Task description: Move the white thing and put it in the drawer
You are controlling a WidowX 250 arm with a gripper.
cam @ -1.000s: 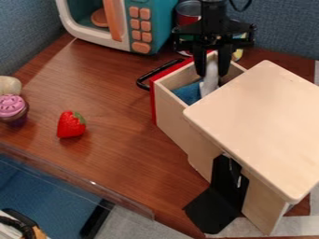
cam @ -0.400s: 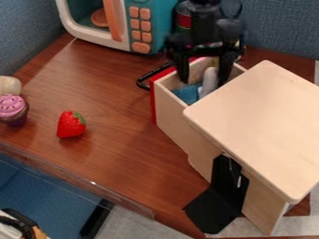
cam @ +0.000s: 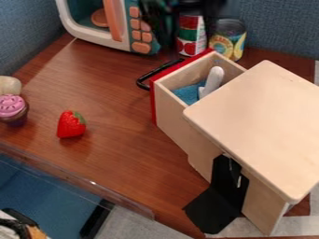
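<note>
The robot's black gripper (cam: pixel 179 10) hangs down at the view's top edge, blurred, its upper part cut off above.

The white thing (cam: pixel 213 80) is lying inside the drawer (cam: pixel 171 112), near the edge of the wooden cabinet's (cam: pixel 261 126) top panel. It is showing a smooth, slender body with a rounded end, and it is slanting, that end pointing up and away from the cabinet's top. Its other end is running down into the drawer beside the cabinet, where its full shape is hard to make out. The drawer is standing open, jutting out from the cabinet. It is showing pale, bare wooden walls and a red front (cam: pixel 157 103), with a black bar handle (cam: pixel 151 73) sticking out on the side facing away from the cabinet.
</note>
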